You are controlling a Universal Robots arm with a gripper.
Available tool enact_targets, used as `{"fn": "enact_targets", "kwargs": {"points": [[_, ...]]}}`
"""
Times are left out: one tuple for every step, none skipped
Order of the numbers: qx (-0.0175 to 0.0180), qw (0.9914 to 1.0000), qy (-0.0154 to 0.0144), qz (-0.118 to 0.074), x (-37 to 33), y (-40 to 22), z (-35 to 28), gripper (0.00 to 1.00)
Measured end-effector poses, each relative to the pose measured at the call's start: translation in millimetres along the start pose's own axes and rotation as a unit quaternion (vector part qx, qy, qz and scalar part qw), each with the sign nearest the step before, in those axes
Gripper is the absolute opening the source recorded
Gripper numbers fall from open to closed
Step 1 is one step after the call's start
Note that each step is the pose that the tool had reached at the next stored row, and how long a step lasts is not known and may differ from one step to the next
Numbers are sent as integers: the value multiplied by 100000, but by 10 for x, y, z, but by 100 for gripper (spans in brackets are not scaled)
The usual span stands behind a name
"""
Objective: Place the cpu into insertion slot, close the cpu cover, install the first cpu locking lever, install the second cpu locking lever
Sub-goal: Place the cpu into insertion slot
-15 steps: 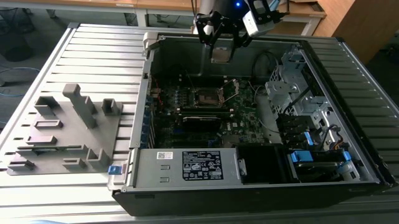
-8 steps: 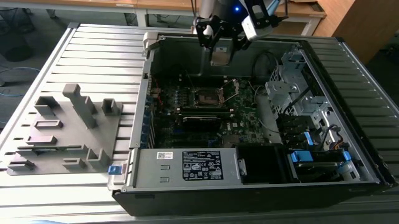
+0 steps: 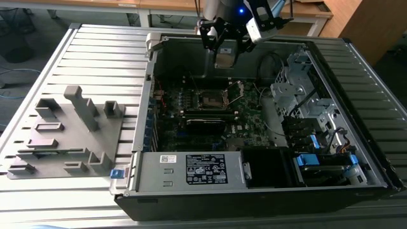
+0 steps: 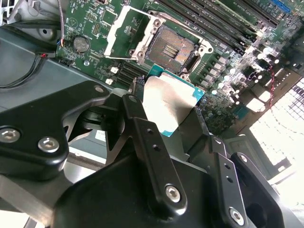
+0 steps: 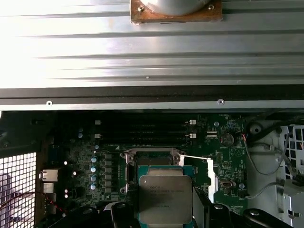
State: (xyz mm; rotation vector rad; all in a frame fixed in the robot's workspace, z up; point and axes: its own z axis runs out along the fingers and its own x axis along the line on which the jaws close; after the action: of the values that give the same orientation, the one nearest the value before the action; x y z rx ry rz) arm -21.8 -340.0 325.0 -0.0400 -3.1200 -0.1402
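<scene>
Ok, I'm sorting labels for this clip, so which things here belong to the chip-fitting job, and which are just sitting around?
In the job:
hand, gripping the chip
socket, bare
cover, swung open

Just there:
power supply box
grey plastic rack on the table
memory slots
coin battery

1. The arm (image 3: 219,9) hangs in from above in the exterior view, with its wrist (image 3: 219,28) pointing downward.
2. Its black jaws are clamped against opposite edges of the cpu (image 4: 172,102).
</scene>
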Motion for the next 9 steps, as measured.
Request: {"fn": "enact_targets", "kwargs": {"points": [[-5,100000,0,-2,0,0,1,54],[-10,100000,-3,-1,1,0,4,54],[-24,100000,-9,-1,1,-1,11,54],[-12,100000,-4,-2,1,-2,17,54],[-7,100000,-1,-4,1,-2,24,54],[-6,100000,-1,-3,1,-3,32,54],[-4,100000,0,-1,2,-3,38,54],[0,100000,1,-3,2,-4,43,54],[7,100000,6,-3,2,-4,45,54]]}}
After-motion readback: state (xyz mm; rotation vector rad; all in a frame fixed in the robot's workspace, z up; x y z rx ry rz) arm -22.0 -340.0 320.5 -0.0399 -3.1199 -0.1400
